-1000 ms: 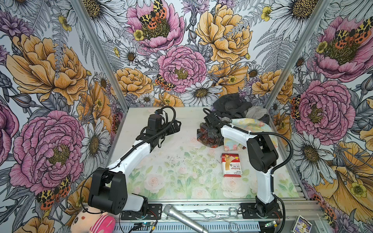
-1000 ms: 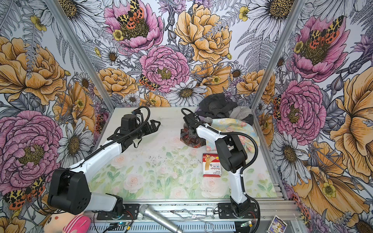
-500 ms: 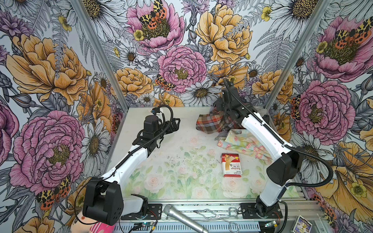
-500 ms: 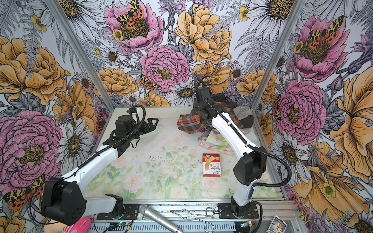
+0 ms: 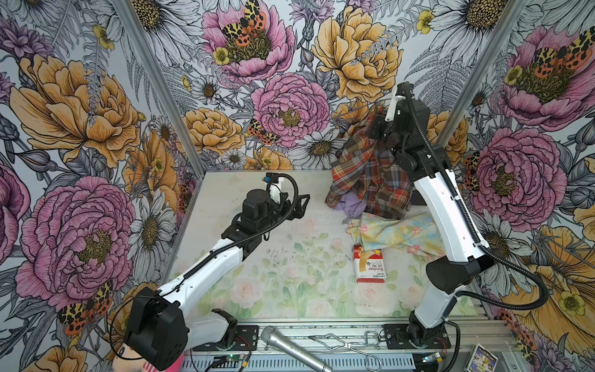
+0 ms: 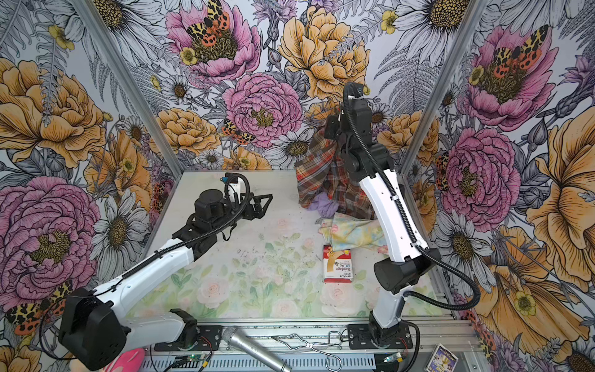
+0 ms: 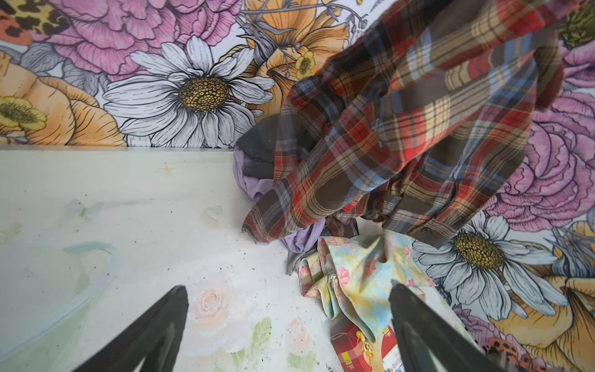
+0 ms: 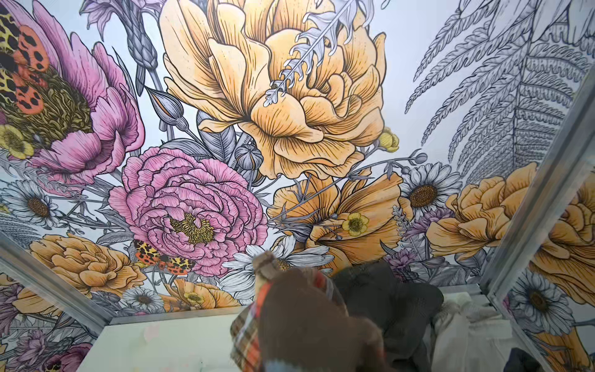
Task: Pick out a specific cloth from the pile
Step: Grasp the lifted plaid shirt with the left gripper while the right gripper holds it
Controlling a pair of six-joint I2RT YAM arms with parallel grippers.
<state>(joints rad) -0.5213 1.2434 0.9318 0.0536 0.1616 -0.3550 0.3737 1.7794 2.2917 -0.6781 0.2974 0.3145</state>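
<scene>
Top views: right gripper (image 5: 377,117) clamped tight on the cloth (image 5: 370,174), held high over the pile (image 5: 352,206) in the back right corner; left gripper (image 5: 302,206) spread wide, empty
Left wrist: the cloth (image 7: 402,135) hangs, hem meeting the pile (image 7: 254,180)
Right wrist: bunched cloth (image 8: 306,322) close up

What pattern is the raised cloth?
Brown, red and blue plaid cloth; clearest in the left wrist view.

Cloth (image 5: 363,174) brown-red-blue plaid; pile (image 5: 354,206) lavender, pale-yellow floral.
</scene>
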